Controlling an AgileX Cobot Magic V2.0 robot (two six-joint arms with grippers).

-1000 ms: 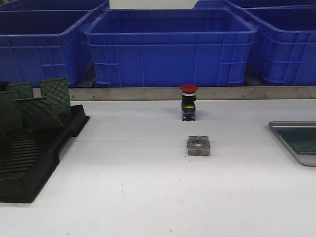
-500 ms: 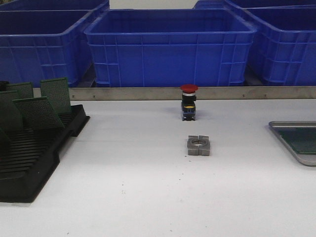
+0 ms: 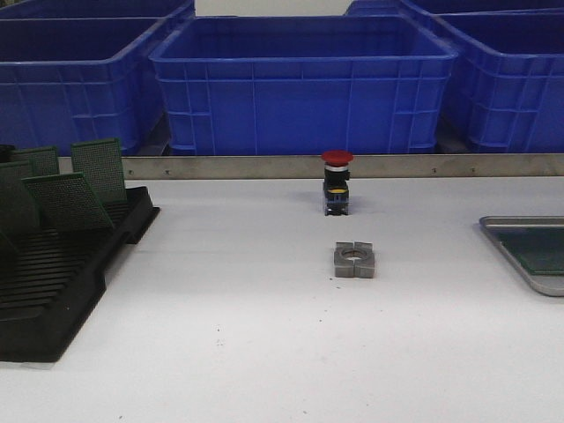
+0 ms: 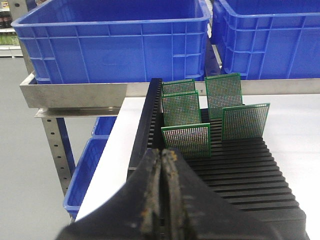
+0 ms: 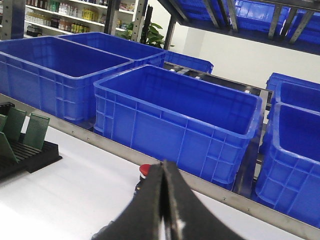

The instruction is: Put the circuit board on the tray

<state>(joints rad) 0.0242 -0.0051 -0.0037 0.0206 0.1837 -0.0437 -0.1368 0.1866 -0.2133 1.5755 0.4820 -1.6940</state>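
Circuit board (image 4: 185,139) upright in black slotted rack (image 4: 235,175), worktop left edge. Left end effector (image 4: 162,165), right end effector (image 5: 162,175) both closed, empty. Risk: knocking neighbouring boards on approach.

rack (image 3: 62,264) left, boards (image 3: 69,201) slotted in | tray (image 3: 529,251) right, apparently holding board (image 3: 542,249) | bins (image 3: 304,84) behind

Red-capped push button (image 3: 337,182) stands behind a grey metal block (image 3: 354,260); blue bins (image 3: 304,81) line the back
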